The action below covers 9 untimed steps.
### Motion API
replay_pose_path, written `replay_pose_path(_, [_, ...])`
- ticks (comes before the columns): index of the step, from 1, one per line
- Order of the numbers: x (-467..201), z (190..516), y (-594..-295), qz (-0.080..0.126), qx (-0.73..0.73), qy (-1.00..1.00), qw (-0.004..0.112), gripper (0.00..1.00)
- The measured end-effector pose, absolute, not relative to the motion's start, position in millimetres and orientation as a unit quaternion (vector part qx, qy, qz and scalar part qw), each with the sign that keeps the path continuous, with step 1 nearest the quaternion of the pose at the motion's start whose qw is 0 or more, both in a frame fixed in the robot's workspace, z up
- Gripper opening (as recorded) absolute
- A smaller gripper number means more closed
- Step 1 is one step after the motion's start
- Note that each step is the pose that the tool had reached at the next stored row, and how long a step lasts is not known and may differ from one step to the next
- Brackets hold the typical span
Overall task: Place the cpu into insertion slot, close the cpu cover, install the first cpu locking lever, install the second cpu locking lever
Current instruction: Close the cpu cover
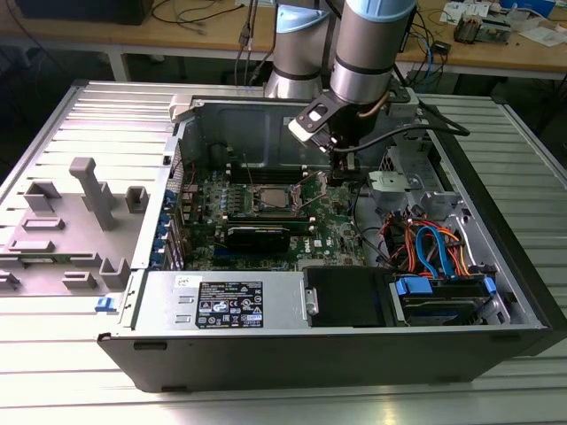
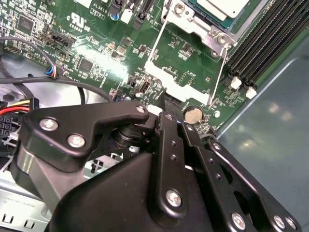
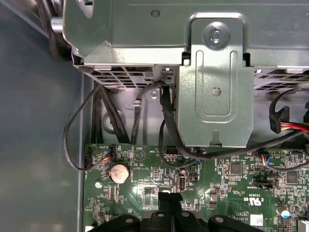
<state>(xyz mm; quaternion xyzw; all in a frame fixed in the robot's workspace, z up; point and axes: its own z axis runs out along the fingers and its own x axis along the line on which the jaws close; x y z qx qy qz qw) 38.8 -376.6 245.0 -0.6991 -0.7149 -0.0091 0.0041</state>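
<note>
The cpu, exterior view: silver-grey top up, lying flat in the insertion slot about mid motherboard inside the open computer case, which lies on its side on the ribbed metal tabletop. The robot arm comes down into the case at the exterior view's right of the slot. The end effector is low over the board, just beside the slot and apart from the chip. A long black card lies on the near side of the slot. A grey moulded fixture sits on the tabletop at the exterior view's left, outside the case. Second wrist view: cpu seated, with the slot's grey metal rim around it. The cpu cover looks swung open off the chip, thin side rails and a bright end bar, green board visible through its cut-out. The end effector has its black fingers drawn together, clenched, tip right at the bright end bar; cannot tell whether it touches or pinches the bar. A round coin battery is just beside the tip, and black memory slots run beside the slot. First wrist view: end effector is one narrow black tip over the board edge, the coin battery near, a grey metal bracket and black cables beyond.
</note>
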Motion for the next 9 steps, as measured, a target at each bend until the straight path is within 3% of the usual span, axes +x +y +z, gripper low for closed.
replay_pose_path(9, [32.5,245.0,-376.6,-0.009,-0.699,-0.715,0.004,0.11])
